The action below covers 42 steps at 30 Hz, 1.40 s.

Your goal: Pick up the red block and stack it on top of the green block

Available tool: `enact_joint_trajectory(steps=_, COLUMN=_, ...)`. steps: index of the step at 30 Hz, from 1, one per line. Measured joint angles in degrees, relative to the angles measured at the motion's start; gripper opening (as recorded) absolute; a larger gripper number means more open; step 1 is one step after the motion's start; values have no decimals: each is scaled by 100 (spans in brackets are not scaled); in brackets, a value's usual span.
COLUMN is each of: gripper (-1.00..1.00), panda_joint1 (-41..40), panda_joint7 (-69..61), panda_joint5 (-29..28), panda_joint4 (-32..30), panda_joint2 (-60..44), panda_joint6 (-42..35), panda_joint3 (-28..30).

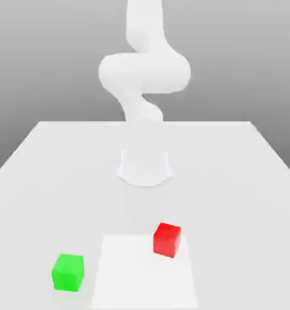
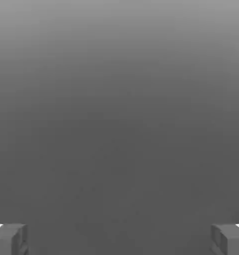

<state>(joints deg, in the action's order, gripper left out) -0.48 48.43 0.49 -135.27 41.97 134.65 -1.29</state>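
Showing bright red, the block (image 1: 166, 240) sits slightly turned.

Red block (image 1: 167, 240), green block (image 1: 68, 272), white arm (image 1: 145, 72), pale grey table (image 1: 62, 200)

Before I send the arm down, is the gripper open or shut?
Open: in the hand view, the gripper's two fingers stand wide apart, with nothing between them.
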Motion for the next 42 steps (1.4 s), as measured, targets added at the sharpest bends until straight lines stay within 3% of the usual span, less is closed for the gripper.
enact_joint_trajectory(steps=16, gripper=0, panda_joint1=-227, panda_joint7=2190, panda_joint5=238, panda_joint4=-2671, panda_joint2=-3194, panda_joint6=2281, panda_joint3=-966)
enact_joint_trajectory(steps=20, gripper=0, panda_joint1=-270, panda_joint7=2807, panda_joint5=-170, panda_joint4=-2918, panda_joint2=-4305, panda_joint6=3125, panda_joint3=-981)
enact_joint_trajectory(steps=24, gripper=0, panda_joint1=91, panda_joint7=3303, panda_joint5=-829, panda_joint4=-2818, panda_joint2=-5161, panda_joint6=3836, panda_joint3=-463)
enact_joint_trajectory(steps=25, gripper=-100, panda_joint1=190, panda_joint7=3369, panda_joint5=-914, panda_joint4=-2797, panda_joint2=-5308, panda_joint6=3962, panda_joint3=-344)
enact_joint_trajectory(steps=32, gripper=-100, panda_joint1=205, panda_joint7=3386, panda_joint5=-933, panda_joint4=-2797, panda_joint2=-5315, panda_joint6=3977, panda_joint3=-328)
enact_joint_trajectory(steps=38, gripper=-100, panda_joint1=93, panda_joint7=2772, panda_joint5=-79, panda_joint4=-2963, panda_joint2=-4205, panda_joint6=3041, panda_joint3=-683)
enact_joint_trajectory(steps=42, gripper=-100, panda_joint1=-270, panda_joint7=2106, panda_joint5=142, panda_joint4=-2668, panda_joint2=-3935, panda_joint6=2477, panda_joint3=-409)
